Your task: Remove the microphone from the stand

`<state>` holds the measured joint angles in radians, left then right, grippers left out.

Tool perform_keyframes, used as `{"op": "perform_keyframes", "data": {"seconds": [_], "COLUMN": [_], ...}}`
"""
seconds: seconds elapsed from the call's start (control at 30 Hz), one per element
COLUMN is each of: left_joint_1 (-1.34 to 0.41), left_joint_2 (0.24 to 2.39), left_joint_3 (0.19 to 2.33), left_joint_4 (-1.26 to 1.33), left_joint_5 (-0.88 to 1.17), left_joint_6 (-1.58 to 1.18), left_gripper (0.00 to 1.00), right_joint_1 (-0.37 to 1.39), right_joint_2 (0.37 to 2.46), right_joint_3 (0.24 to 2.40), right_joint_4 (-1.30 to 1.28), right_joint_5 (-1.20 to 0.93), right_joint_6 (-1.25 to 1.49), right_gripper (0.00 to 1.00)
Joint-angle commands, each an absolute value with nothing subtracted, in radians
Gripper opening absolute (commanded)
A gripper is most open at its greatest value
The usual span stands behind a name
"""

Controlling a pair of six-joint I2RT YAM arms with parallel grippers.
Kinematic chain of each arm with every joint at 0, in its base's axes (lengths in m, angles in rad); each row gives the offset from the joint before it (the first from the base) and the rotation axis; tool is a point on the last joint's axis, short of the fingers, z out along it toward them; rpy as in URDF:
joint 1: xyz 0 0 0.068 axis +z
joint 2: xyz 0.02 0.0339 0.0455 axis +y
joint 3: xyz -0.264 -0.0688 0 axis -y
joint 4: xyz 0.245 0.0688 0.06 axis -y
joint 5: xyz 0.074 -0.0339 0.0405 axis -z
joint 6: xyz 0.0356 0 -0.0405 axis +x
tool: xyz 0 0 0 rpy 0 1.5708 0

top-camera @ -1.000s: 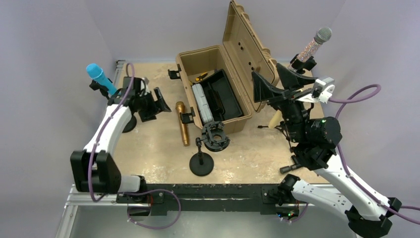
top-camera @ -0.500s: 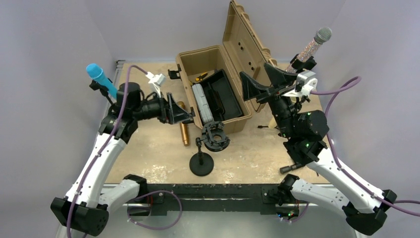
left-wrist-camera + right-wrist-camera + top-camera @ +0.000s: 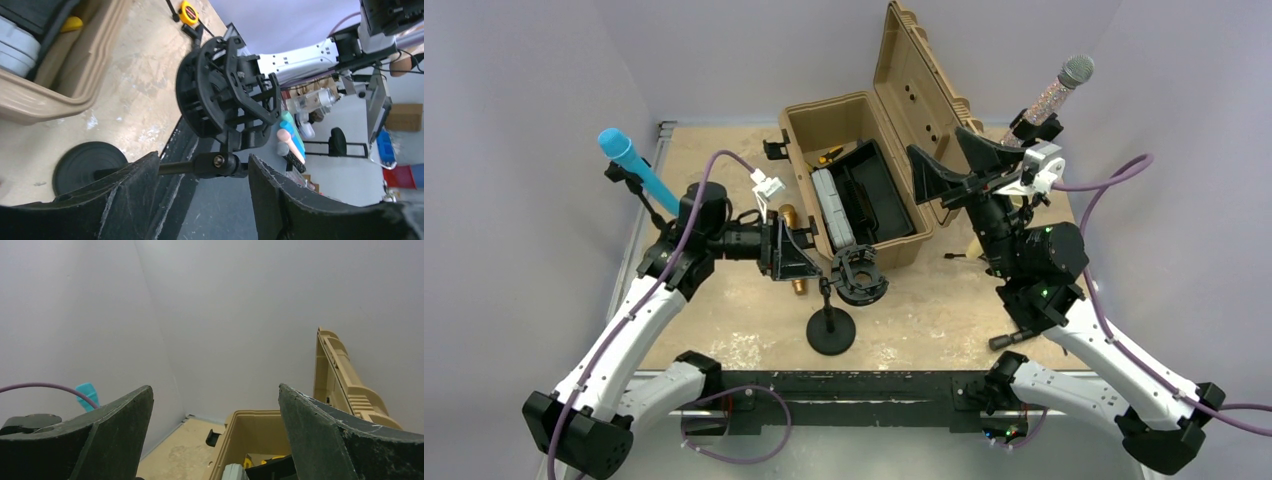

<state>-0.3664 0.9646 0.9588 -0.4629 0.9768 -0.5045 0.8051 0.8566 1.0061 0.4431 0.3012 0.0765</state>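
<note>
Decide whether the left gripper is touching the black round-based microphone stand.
Cannot tell. In the left wrist view the open left gripper is in front of the thin stem of the black round-based microphone stand, but one finger overlaps it, hiding any gap.

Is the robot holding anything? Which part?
Nothing. Both are open: the left tool is just short of the stand's rod; the right tool hangs free.

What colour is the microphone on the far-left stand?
The microphone is bright blue, best seen in the top external view.
</note>
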Motion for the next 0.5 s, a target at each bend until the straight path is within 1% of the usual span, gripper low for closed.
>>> {"op": "perform_keyframes", "data": {"seconds": [0.0, 0.13, 0.27, 0.47], "left_joint_1": [-0.414, -0.455, -0.468, -0.474], "left_joint_2": [0.95, 0.963, 0.966, 0.982], "left_joint_3": [0.955, 0.95, 0.942, 0.948], "left_joint_4": [-0.439, -0.432, -0.424, -0.415], "left_joint_5": [1.02, 1.009, 1.002, 0.98], "left_joint_6": [-0.491, -0.492, -0.496, -0.505], "left_gripper": [0.63, 0.6, 0.59, 0.53], "right_joint_1": [0.808, 0.807, 0.807, 0.807], "right_joint_2": [0.852, 0.854, 0.834, 0.827], "right_joint_3": [1.029, 1.034, 1.027, 1.022], "right_joint_4": [0.485, 0.477, 0.474, 0.472], "right_joint_5": [0.302, 0.3, 0.306, 0.304], "right_joint_6": [0.089, 0.092, 0.095, 0.103], "right_gripper": [0.93, 0.93, 0.93, 0.93]}}
